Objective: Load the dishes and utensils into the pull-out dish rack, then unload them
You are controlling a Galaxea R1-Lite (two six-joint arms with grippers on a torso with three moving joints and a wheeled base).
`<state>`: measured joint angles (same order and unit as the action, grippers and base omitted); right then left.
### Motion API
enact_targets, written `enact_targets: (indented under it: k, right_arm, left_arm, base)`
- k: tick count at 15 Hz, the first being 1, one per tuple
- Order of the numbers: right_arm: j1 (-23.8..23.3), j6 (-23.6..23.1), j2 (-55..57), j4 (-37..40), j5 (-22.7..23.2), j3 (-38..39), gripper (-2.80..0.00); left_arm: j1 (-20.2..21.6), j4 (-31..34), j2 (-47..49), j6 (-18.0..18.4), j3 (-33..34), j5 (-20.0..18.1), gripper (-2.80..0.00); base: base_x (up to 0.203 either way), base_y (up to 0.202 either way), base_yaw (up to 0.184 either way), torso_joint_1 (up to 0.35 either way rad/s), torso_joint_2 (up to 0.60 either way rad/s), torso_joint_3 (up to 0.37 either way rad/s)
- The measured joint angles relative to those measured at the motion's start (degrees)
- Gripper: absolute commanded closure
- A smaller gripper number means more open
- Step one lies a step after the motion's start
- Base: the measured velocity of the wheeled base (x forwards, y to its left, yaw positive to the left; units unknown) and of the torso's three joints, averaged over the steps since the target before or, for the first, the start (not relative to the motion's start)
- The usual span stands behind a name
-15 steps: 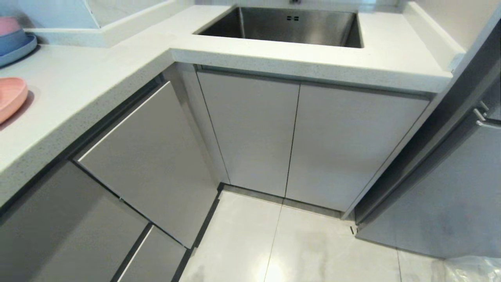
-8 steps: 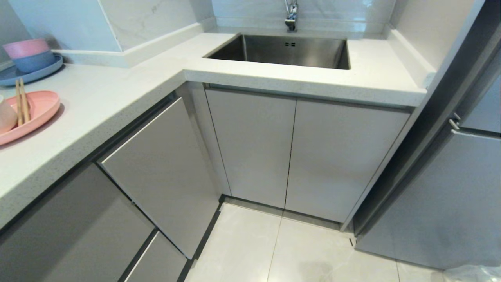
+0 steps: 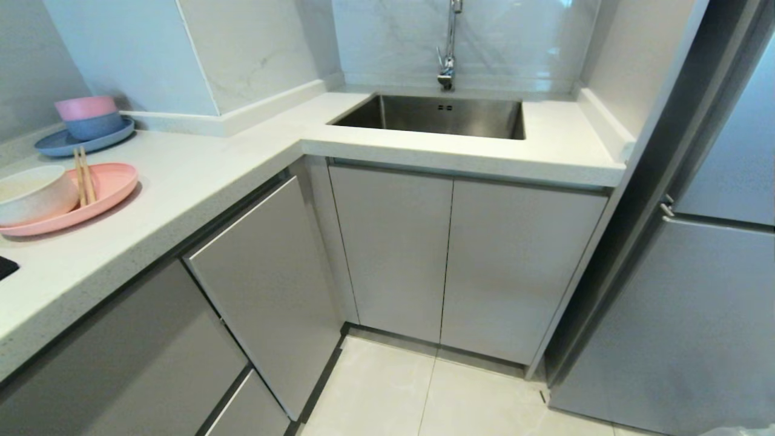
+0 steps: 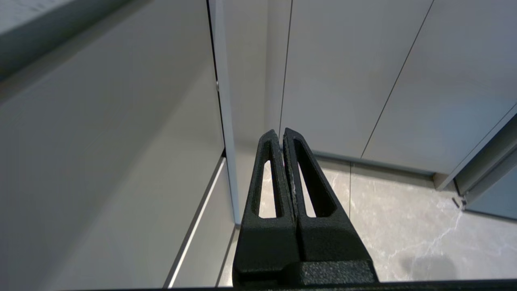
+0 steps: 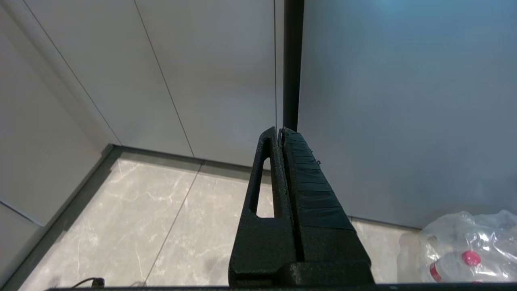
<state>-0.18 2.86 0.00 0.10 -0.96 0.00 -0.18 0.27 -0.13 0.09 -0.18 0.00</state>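
We stood facing an L-shaped white countertop (image 3: 200,175) with pale grey cabinet fronts (image 3: 393,248) below it, and neither of our arms reached into the head view. Largest on our right was a tall grey appliance door (image 3: 684,327), which our right wrist camera also saw just beyond the right gripper (image 5: 281,130). Ahead of both grippers and well above them lay the steel sink (image 3: 436,115) sunk into the counter, with a chrome tap (image 3: 448,54) over its back edge. Our pull-out dish rack was not visible; only closed fronts showed. Far off to the upper left of the left gripper (image 4: 281,131), on the counter, sat a pink plate (image 3: 91,203) carrying the cream-white bowl (image 3: 33,194) and, just beside the bowl, the chopsticks (image 3: 83,181) lying across the plate. We could not make out the spoon. Behind the pink plate stood a blue plate (image 3: 66,144) holding a blue bowl (image 3: 94,127) with a pink bowl (image 3: 85,108) stacked in it. Both of our grippers hung low before the cabinet fronts over the pale marbled floor (image 5: 161,226), each with its black fingers pressed together and holding nothing. Near the right gripper, on the floor by the appliance, lay a clear plastic bag (image 5: 464,242) with a red-capped bottle (image 5: 456,264) inside.
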Motion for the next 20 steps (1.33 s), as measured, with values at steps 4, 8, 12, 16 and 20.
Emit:
enact_targets:
  k: [4, 8, 12, 16, 20]
  right_arm:
    - [0.00, 0.00, 0.00, 0.00, 0.00, 0.00, 0.00]
    - [0.00, 0.00, 0.00, 0.00, 0.02, 0.00, 0.00]
    - [0.00, 0.00, 0.00, 0.00, 0.01, 0.00, 0.00]
    - [0.00, 0.01, 0.00, 0.00, 0.00, 0.00, 0.00]
    - [0.00, 0.00, 0.00, 0.00, 0.00, 0.00, 0.00]
  left_arm:
    - [0.00, -0.02, 0.01, 0.01, 0.00, 0.00, 0.00]
    - [0.00, -0.02, 0.02, 0.05, 0.00, 0.00, 0.00]
    - [0.00, -0.02, 0.04, 0.01, 0.00, 0.00, 0.00]
    - [0.00, -0.08, 0.06, -0.01, 0.00, 0.00, 0.00]
    - [0.00, -0.09, 0.06, -0.01, 0.00, 0.00, 0.00]
  base:
    - [0.000, 0.000, 0.000, 0.000, 0.00, 0.205]
    - [0.000, 0.000, 0.000, -0.001, 0.01, 0.206]
    - [0.000, 0.000, 0.000, 0.004, 0.00, 0.160]
    - [0.000, 0.000, 0.000, 0.001, 0.00, 0.021]
    - [0.000, 0.000, 0.000, 0.000, 0.00, 0.000]
